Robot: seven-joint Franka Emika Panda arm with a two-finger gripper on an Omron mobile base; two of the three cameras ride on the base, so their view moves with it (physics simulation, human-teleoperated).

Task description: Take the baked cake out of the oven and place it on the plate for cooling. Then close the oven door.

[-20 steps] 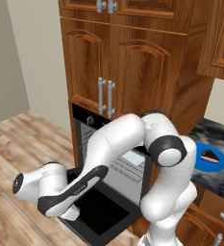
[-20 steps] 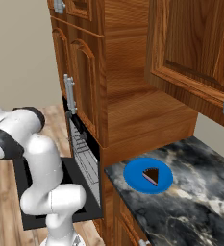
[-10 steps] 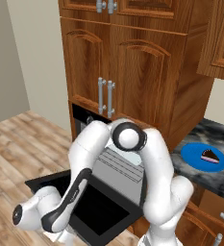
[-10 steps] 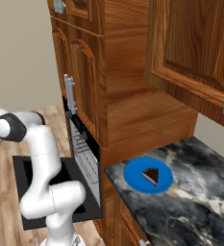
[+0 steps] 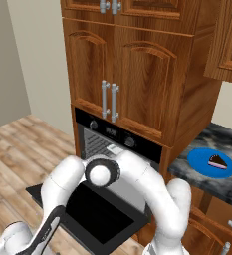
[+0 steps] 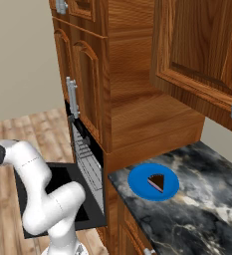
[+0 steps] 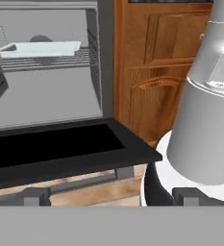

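The baked cake [image 5: 218, 161] [image 6: 157, 182], a small dark wedge, lies on the blue plate [image 5: 202, 160] [image 6: 137, 182] on the counter right of the oven [image 5: 112, 135]. The oven door [image 5: 87, 216] [image 6: 58, 187] [image 7: 60, 151] hangs open and flat, and its silver bar handle [image 7: 84, 185] runs along the front edge. The hand view looks from low in front of the door into the oven cavity with its wire rack [image 7: 46, 61]. My gripper [image 7: 112, 197] is open, its fingertips [image 7: 34, 196] wide apart just below the handle, with nothing between them.
A pale rectangular tray [image 7: 36, 48] rests on the rack inside the oven. Wooden cabinet doors with vertical handles [image 5: 110, 99] stand above the oven. The dark marble counter [image 6: 202, 219] extends right. Wood floor [image 5: 18, 139] lies left of the door.
The arm has swung down and to the left, taking the hand low in front of the open door. The cake and plate have not moved. The jaws stay open.
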